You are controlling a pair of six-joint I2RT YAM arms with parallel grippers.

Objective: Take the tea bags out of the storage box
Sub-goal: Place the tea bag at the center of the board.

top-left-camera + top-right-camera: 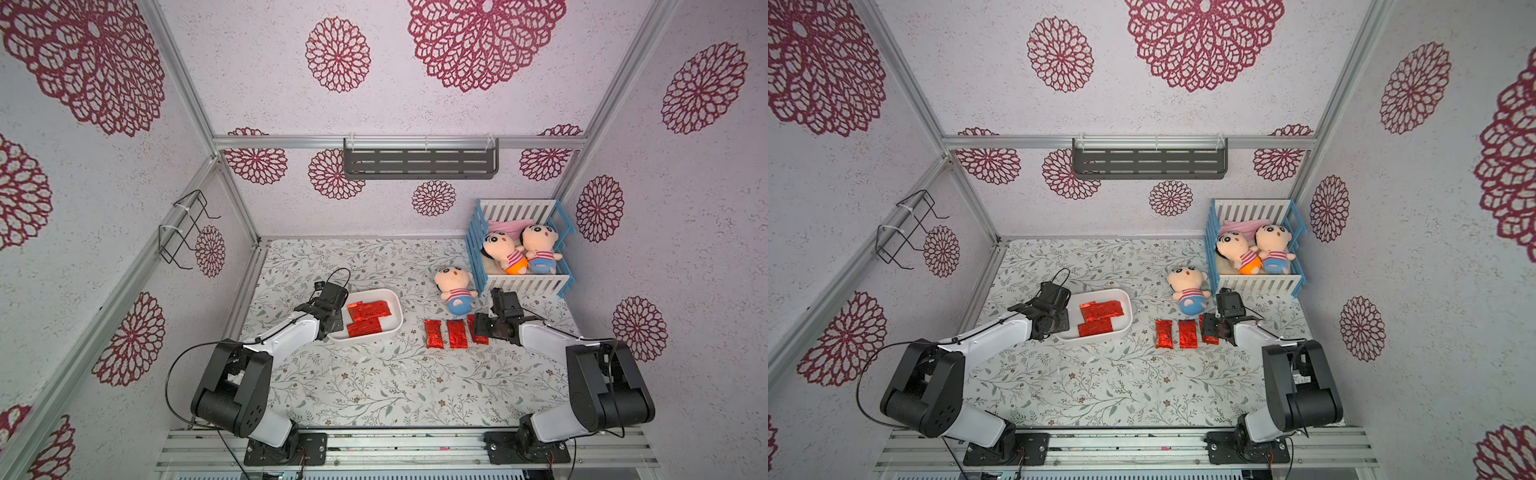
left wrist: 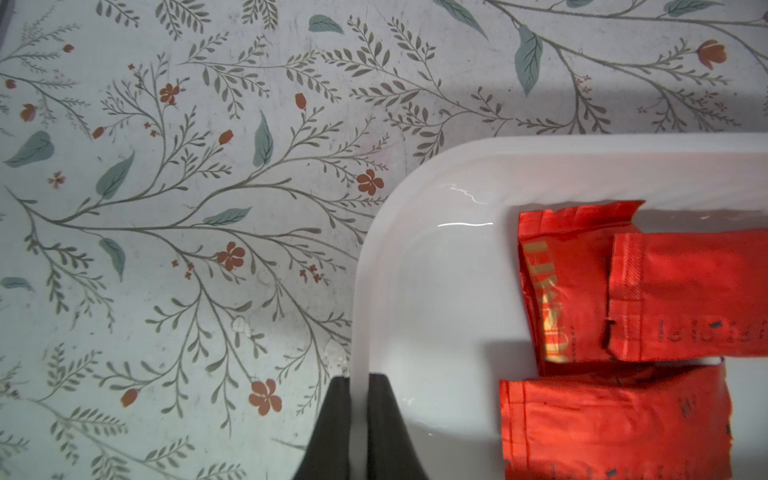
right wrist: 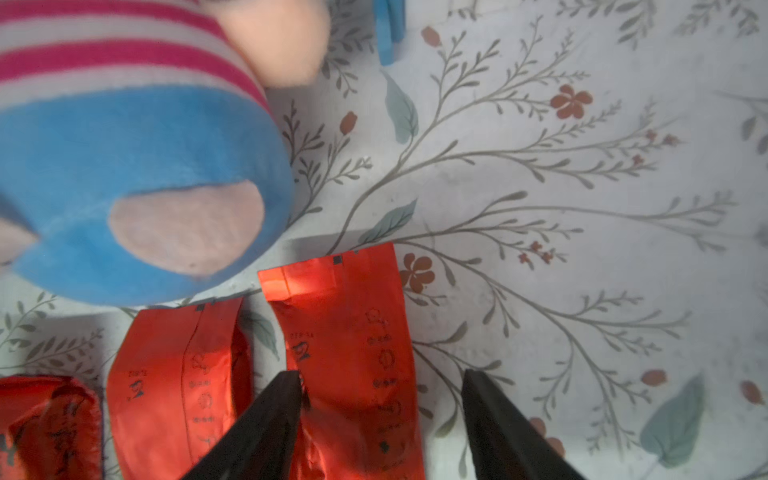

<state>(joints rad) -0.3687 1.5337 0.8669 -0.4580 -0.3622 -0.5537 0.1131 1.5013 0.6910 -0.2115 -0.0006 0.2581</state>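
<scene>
In a top view the left tool (image 1: pixel 332 322) meets the storage box (image 1: pixel 398 311), with three tea bags (image 1: pixel 368 316) inside. Three others lie on the desk (image 1: pixel 374 386) beside and under the right tool (image 1: pixel 480 328).

Left wrist: the left tool (image 2: pixel 359 386) is clamped on the box rim.

Right wrist: the right tool (image 3: pixel 380 382) stands apart, astride one of the tea bags (image 3: pixel 353 332), with a plush doll (image 3: pixel 145 145) ahead.
</scene>
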